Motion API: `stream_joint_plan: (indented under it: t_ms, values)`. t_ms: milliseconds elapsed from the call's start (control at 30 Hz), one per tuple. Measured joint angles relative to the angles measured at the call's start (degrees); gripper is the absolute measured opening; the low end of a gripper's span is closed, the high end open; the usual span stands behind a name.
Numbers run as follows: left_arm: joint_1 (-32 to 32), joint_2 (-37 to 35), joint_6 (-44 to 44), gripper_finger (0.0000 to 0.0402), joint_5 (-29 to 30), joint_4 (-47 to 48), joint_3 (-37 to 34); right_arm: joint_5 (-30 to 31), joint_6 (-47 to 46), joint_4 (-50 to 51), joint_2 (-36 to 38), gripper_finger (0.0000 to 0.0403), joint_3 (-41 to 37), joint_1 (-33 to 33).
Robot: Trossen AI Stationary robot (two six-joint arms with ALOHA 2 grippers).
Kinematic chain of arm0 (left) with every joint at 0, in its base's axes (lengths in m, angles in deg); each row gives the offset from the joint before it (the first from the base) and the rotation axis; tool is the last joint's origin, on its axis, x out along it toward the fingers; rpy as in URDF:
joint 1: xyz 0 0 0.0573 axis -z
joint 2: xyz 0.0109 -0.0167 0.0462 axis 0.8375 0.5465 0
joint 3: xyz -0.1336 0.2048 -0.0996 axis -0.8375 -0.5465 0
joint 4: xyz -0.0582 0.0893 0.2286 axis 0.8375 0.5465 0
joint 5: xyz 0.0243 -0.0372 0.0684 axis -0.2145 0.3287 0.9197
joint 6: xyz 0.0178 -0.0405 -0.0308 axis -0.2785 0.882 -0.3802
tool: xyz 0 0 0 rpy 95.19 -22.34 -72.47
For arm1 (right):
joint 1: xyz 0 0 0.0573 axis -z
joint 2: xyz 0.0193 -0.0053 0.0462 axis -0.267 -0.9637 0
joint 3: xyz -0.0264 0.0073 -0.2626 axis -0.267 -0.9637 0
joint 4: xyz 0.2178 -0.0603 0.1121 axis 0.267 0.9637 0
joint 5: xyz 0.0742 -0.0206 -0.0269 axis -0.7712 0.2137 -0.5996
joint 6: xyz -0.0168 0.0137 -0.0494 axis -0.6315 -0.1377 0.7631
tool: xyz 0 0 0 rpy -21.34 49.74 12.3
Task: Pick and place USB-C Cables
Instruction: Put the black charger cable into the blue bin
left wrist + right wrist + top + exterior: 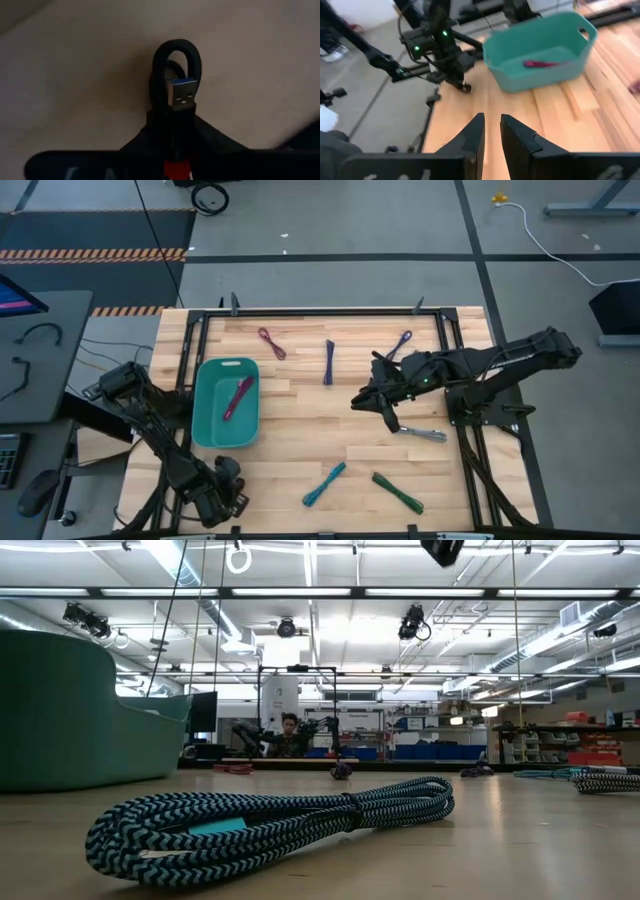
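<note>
1. Cables lie scattered over your pale wooden slatted surface (300, 420): a purple coiled cable bundle (271, 343) near the far edge, a dark blue straight bundle (329, 362) beside it toward the middle, and a violet bundle (401, 344) just behind the right arm.
2. You have a magenta cable bundle (238, 396) lying inside the rectangular teal plastic tray (207, 430), which sits on the left half of the surface.
3. Toward the near edge you can see a teal braided cable bundle (324, 484) and, just to its right, a green bundle (398, 492); the low view shows the teal one (270, 822) close up, flat on the wood.
4. A grey cable bundle (424, 434) rests just beside your right gripper (384, 416).
5. Your right gripper (491, 131) hangs above the surface, released, its two dark fingers a narrow gap apart with nothing between them.
6. Your left gripper (222, 498) sits at the near left corner of the surface, beyond the tray's near end; its wrist view shows it grasping a black folded cable (176, 80) with a red band, the metal plug end facing the camera.
</note>
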Motion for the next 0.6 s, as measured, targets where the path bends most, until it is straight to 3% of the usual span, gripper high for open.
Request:
stream_joint_plan:
  t_ms: [167,333,433,600]
  values:
    - [-0.3,-5.6,-10.3,0.0052,5.6,1.0,8.2,0.0,1.7,-0.1,0.3,0.0066,2.4,-0.4]
    - [-4.0,-10.2,-17.3,0.0052,12.7,18.3,18.2,1.7,1.8,0.5,0.5,0.0066,2.7,0.3]
    - [-8.6,-12.0,-25.0,0.0051,17.0,27.7,24.2,1.7,1.7,0.8,0.2,0.0066,2.7,0.8]
    - [-19.9,-14.1,-44.5,0.0050,20.4,32.4,30.9,1.6,0.8,2.3,0.3,0.0066,2.7,0.9]
